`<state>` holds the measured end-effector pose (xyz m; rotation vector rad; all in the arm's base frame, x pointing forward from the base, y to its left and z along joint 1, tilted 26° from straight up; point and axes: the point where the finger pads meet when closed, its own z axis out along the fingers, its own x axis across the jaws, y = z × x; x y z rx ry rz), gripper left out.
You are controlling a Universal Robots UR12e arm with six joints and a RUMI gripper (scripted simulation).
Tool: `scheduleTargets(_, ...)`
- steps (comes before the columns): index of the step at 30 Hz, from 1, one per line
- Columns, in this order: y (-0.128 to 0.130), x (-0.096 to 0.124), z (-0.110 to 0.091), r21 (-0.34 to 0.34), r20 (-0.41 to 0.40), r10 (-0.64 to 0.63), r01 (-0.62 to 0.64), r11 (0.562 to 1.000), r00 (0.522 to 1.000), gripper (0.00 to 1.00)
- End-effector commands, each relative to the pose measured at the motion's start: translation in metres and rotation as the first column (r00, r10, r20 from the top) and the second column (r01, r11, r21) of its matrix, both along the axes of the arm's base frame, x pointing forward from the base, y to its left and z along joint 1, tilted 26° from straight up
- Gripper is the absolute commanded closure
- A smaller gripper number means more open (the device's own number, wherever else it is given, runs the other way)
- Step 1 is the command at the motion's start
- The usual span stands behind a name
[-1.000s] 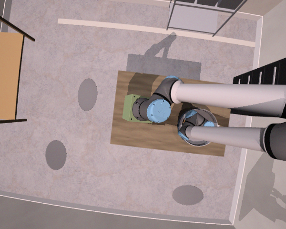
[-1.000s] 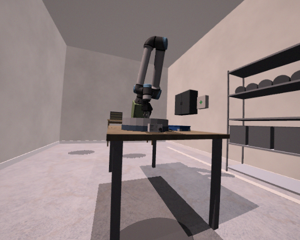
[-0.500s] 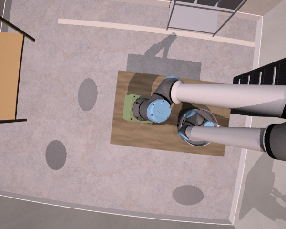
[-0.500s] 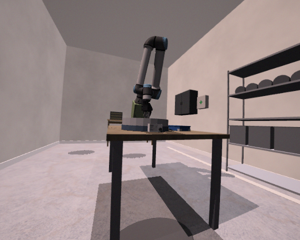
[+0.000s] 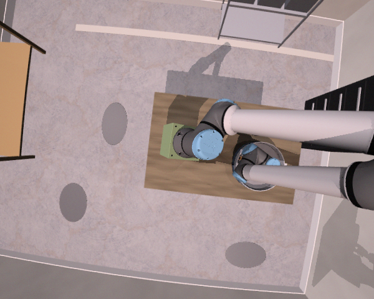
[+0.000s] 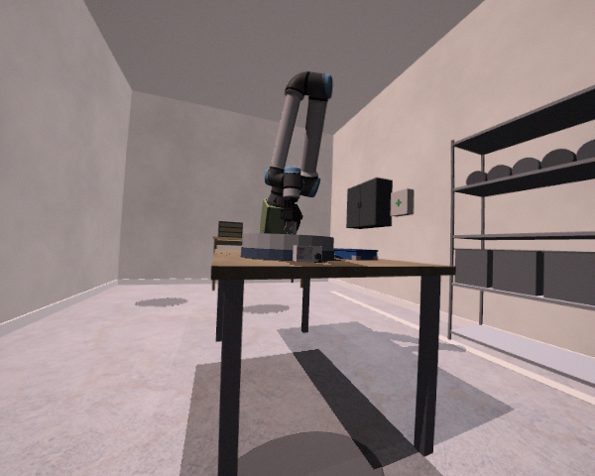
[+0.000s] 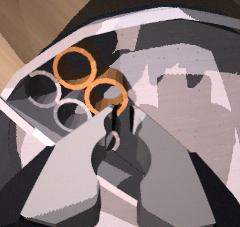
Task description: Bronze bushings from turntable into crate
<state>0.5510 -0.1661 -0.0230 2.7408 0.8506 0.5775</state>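
Observation:
In the wrist view, two bronze bushings stand on the turntable (image 5: 280, 154) (image 6: 267, 240) (image 7: 115, 23): one bronze bushing (image 7: 75, 50) near the rim, another bronze bushing (image 7: 88, 98) just ahead of my fingertips. Beside them stand a steel bushing (image 7: 59, 89) and a second steel bushing (image 7: 71, 100). A third steel ring (image 7: 118, 139) shows partly between the finger bodies, lower than the tips. My gripper (image 6: 290, 229) (image 7: 123, 107) is shut, with only a narrow gap and nothing held, pointing down over the turntable. The blue crate (image 6: 356, 253) is beyond the turntable at right in the exterior view; the arm hides it in the top view.
A straight divider (image 7: 42, 135) crosses the turntable beside the bushings. The raised rim surrounds them. A small grey box (image 6: 306, 253) sits at the turntable's front on the wooden table (image 5: 187, 180) (image 6: 390, 264). The green arm base (image 5: 167, 141) (image 6: 271, 219) stands behind the turntable.

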Motion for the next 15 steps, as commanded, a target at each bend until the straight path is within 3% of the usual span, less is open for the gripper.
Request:
scheduleTargets(1, 0.000, 0.000, 0.000, 0.000, 0.001, 0.000, 0.000, 1.000, 1.000, 0.94)
scheduleTargets(15, -0.001, 0.005, -0.010, 0.000, 0.001, 0.000, 0.000, 1.000, 1.000, 0.94)
